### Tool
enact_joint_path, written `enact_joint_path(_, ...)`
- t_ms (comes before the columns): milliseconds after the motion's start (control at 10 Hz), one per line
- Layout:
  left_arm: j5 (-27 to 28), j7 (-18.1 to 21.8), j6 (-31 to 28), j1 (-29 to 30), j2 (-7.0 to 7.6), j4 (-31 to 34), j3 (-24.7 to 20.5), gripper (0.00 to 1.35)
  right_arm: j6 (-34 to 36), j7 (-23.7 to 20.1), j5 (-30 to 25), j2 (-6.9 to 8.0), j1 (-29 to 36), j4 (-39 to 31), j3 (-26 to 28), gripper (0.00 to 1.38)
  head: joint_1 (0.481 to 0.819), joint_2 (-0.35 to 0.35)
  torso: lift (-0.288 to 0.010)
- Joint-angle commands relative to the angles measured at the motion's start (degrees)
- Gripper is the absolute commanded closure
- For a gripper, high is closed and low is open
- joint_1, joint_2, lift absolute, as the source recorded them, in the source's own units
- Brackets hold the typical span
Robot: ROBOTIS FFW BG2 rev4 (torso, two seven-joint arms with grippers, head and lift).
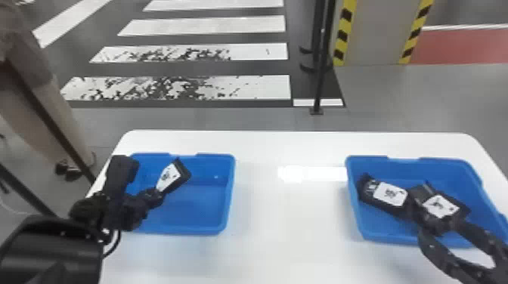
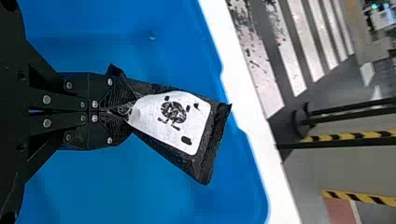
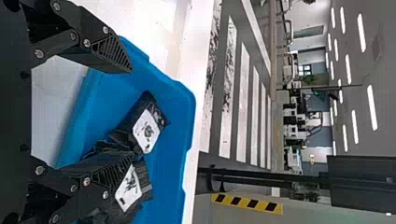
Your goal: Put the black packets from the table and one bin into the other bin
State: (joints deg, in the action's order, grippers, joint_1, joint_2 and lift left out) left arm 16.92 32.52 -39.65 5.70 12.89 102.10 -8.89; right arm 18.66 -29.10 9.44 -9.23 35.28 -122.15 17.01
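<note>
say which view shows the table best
The head view: both far corners of the table are in frame. The left wrist view shows a strip beyond the left bin; the right wrist view, parts around the right bin.

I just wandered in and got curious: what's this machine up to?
It's a robot tidying up. Its left gripper has a black packet pinched at the left blue bin. Its right gripper is open at the right blue bin, where at least two more packets lie. The aim: all in one bin.

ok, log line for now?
left gripper: shut on black packet, over left blue bin | right gripper: open, at right blue bin | there: two labelled black packets
</note>
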Motion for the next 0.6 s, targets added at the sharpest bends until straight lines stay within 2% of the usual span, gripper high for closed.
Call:
enact_joint_path(0,-4.23,0.00,2.67,2.59,-1.02,5.12,-2.76,1.21,0.32,-0.26,0.04,0.00,0.15,-4.34,-0.55,0.44,0.695,0.074,-0.110)
enact_joint_path(100,-7.43,0.00,4.08,3.86,-1.64,7.23,-4.13,1.21,1.73,-0.26,1.53,-0.26,-0.27,-7.72,-1.47,0.44,0.695,0.077,-0.110)
enact_joint_path(300,-12.69,0.00,6.47,6.81,-2.96,10.19,-5.05,1.21,11.15,-1.31,5.99,-2.55,-5.19,-11.52,-6.15,0.44,0.695,0.103,-0.110)
enact_joint_path(500,-19.09,0.09,8.86,9.06,-3.66,12.58,-2.08,1.21,14.95,-1.31,9.30,-3.34,-10.54,-12.64,-10.84,0.44,0.695,0.137,-0.110)
